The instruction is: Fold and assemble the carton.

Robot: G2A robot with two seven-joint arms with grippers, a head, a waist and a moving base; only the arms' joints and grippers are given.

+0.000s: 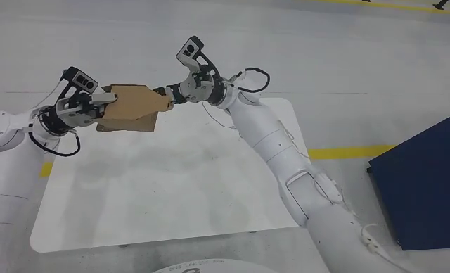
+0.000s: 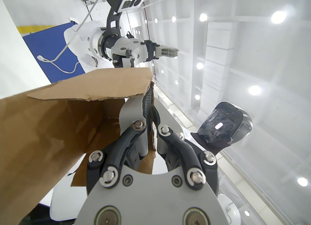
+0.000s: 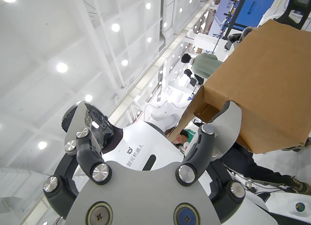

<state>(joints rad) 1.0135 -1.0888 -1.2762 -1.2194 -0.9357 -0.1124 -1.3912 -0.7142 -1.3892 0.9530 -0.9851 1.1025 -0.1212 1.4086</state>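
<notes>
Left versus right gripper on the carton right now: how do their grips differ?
The left gripper is shut on the carton; the right gripper is open. The left pinches a cardboard wall between both fingers; the right has one finger against the carton's open end. Both touch the carton, at opposite ends.

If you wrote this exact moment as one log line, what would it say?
carton: held off table, partly open | left gripper: shut on carton edge | right gripper: open, one finger at carton's open end

The right end effector gapes wide — one finger touching the open carton.
</notes>
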